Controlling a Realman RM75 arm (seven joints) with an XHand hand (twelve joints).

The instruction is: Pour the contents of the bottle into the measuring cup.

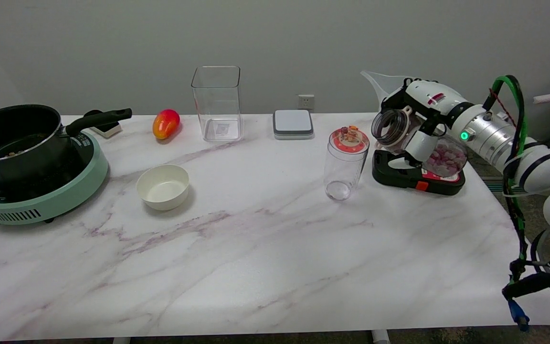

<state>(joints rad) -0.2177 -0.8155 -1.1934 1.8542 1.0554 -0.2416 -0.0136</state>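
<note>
Clear plastic bottle (416, 143), clamped in the right hand (420, 119), lies tilted, its mouth toward nine o'clock; the measuring cup (345, 162) stands behind the hand, at about eleven o'clock.

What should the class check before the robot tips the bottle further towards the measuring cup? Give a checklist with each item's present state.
1. Grip: the right hand holds the bottle tilted, above the table. Ok.
2. Opening: the bottle's mouth is uncapped. Ok.
3. Contents: the pink pieces lie at the bottle's base end, with none at the mouth. Ok.
4. Aim: the measuring cup is mostly hidden behind the hand and only its spout shows, so whether the mouth is over it: cannot tell.
5. Spill path: the lidded tumbler stands close to the mouth's left and could catch stray pieces. Probably not ok.
</note>
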